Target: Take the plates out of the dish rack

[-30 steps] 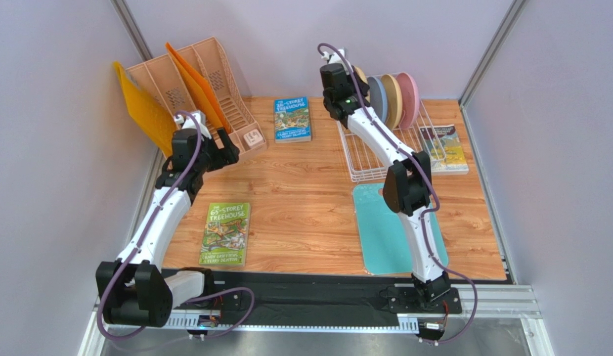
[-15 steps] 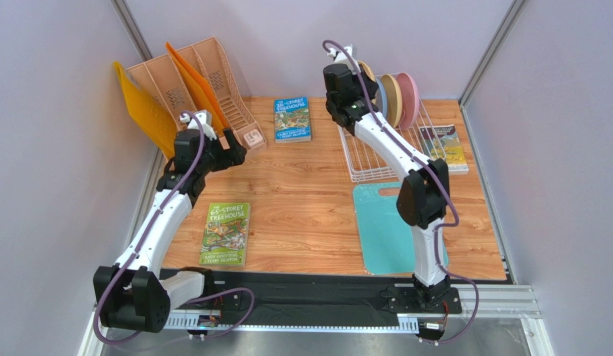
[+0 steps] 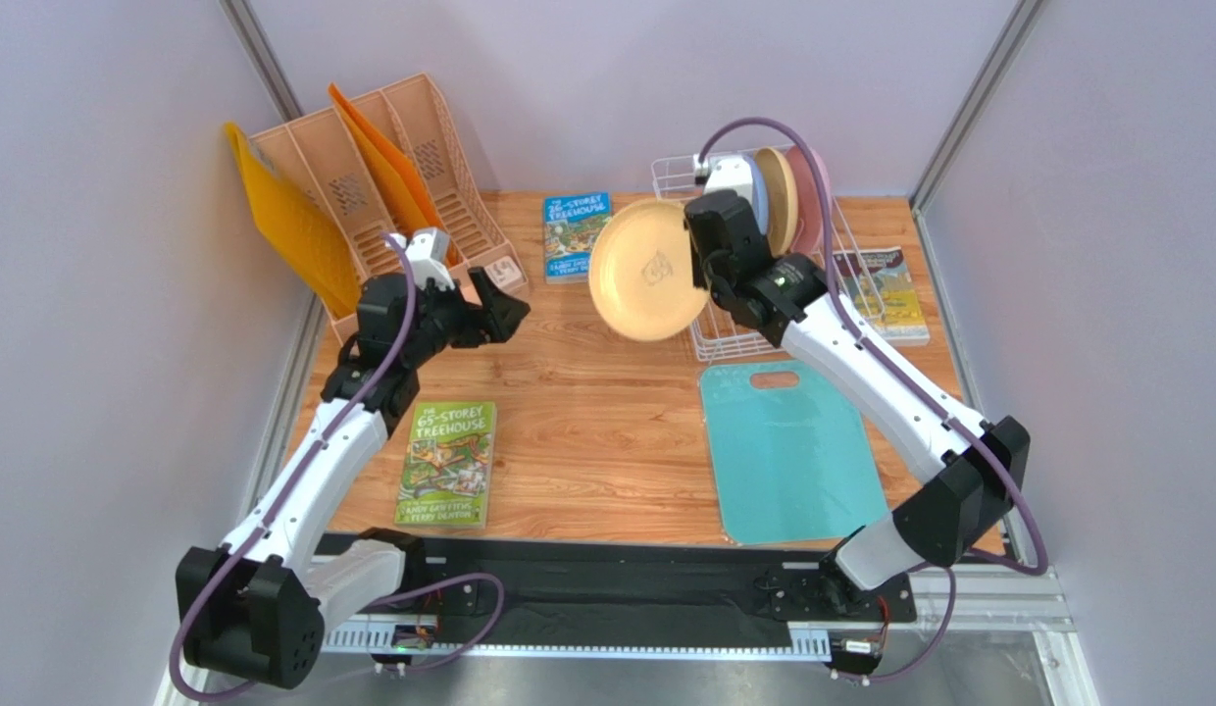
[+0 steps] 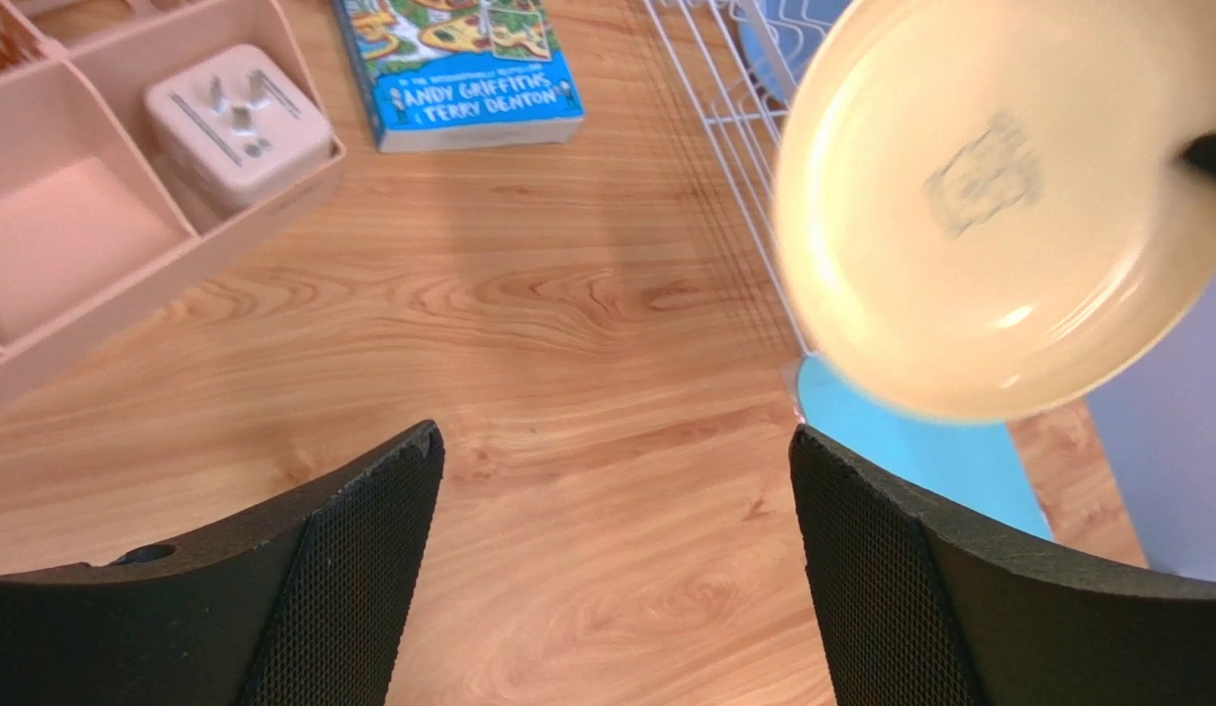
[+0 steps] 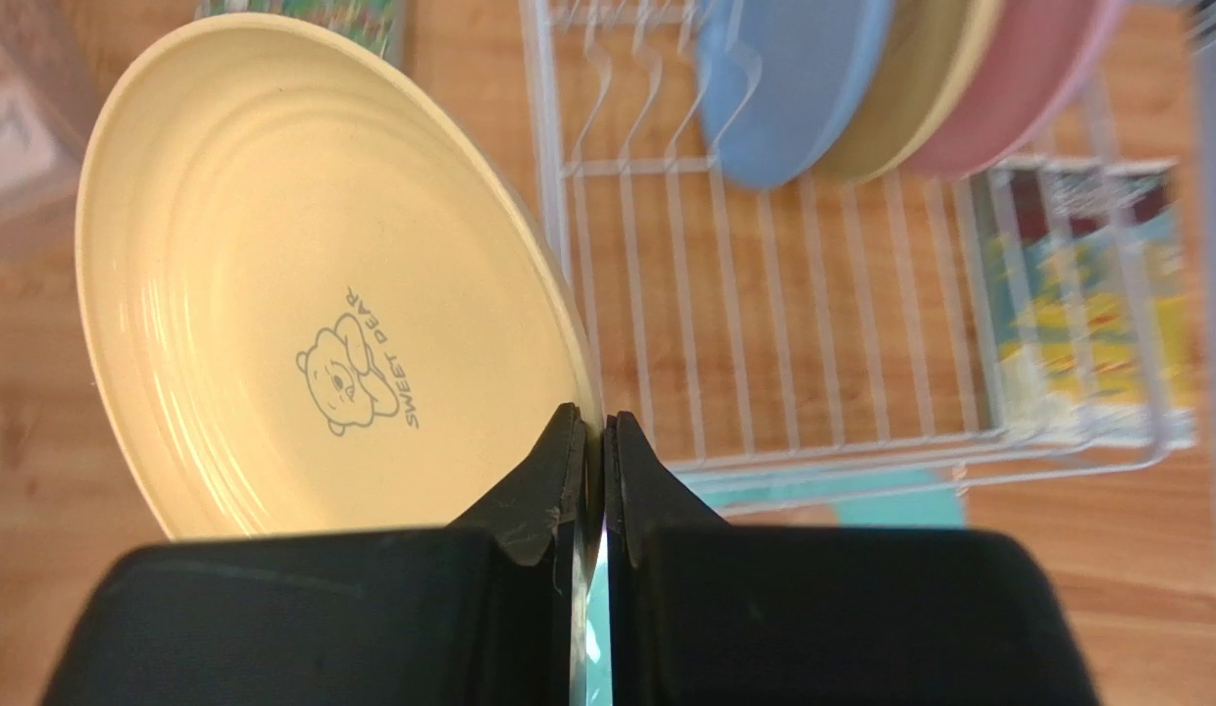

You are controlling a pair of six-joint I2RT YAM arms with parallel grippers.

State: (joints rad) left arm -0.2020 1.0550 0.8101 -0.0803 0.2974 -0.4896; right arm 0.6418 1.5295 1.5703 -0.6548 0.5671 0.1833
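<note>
Right pincer [image 5: 596, 430] pinches the yellow plate [image 3: 647, 272] by its rim, hanging just left of the rack [image 3: 713, 350]. I'd tilt it flat slowly, then set it on the counter [image 3: 599, 412]. Left pincer [image 4: 610, 471] gapes wide, empty.

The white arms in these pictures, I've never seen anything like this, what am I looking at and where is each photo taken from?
They are two robot arms bolted to a wooden table. One picture looks down from above; the other two come from wrist cameras, each showing its own black pincer. The right pincer is shut on the rim of a cream plate, beside the white wire dish rack, where a blue plate, a second cream plate and a pink plate stand on edge. The left pincer is open and empty. A teal cutting board and three books also lie there.
</note>
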